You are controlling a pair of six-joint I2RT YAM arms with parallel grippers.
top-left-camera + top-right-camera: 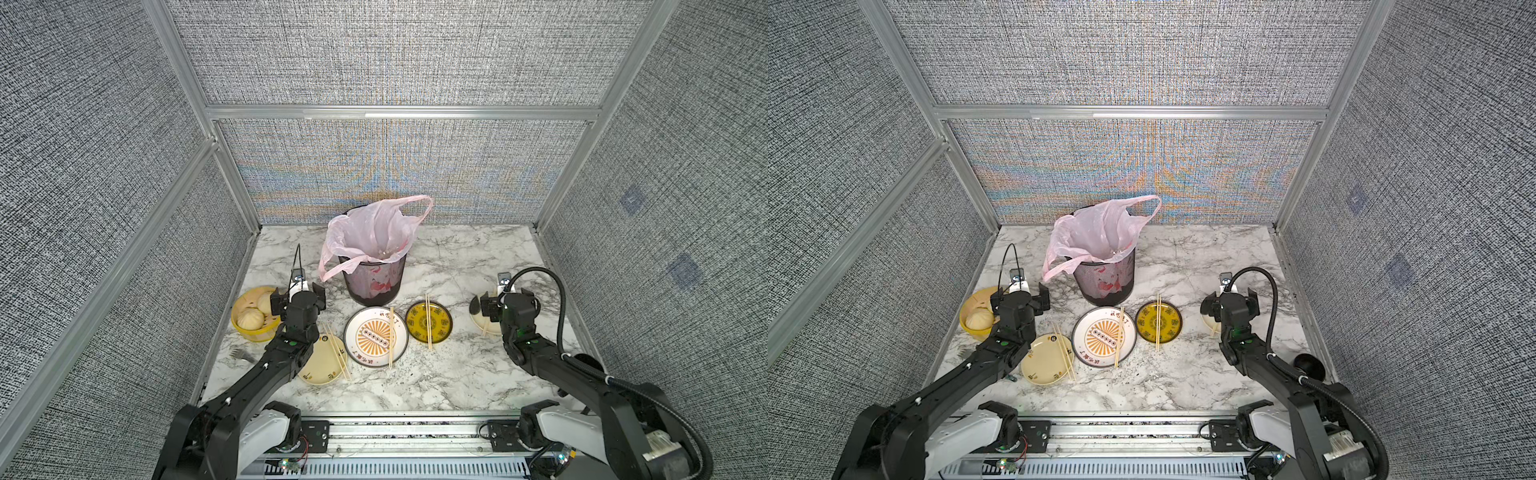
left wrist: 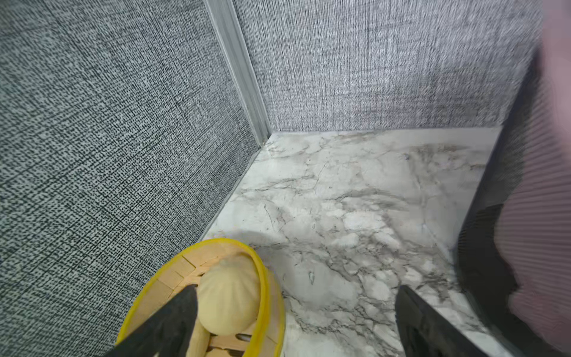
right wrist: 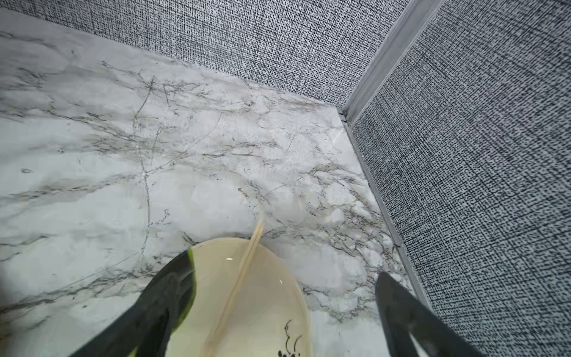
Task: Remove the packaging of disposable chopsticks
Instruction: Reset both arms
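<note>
Top views both show the near row of the marble table (image 1: pixel 436 382) first. On the left, a cream plate (image 1: pixel 318 370) carries one pair of disposable chopsticks (image 1: pixel 337 353), bare wood, laid aslant across it. Just to its right, a white plate with an orange sunburst (image 1: pixel 370 336) bears a second pair (image 1: pixel 391 336) along its right side. A dark yellow plate (image 1: pixel 438 322) bears a third pair (image 1: pixel 428 322) across its middle, the ends overhanging the rim.

Farther out, the left end effector (image 1: pixel 298 293) hangs released, jaws wide and empty, over the right edge of a yellow steamer basket (image 1: pixel 247 331) of buns (image 1: pixel 250 318). The right end effector (image 1: pixel 510 299) is likewise released and empty above a pale bowl (image 3: pixel 272 296). The right wrist view shows a fourth pair (image 3: pixel 239 278) resting in that bowl, one end past its rim.

Farthest back stands a black mesh bin (image 1: pixel 372 286) lined with a pink bag (image 1: pixel 370 232). Whether the packaging lies inside it cannot be told.
</note>
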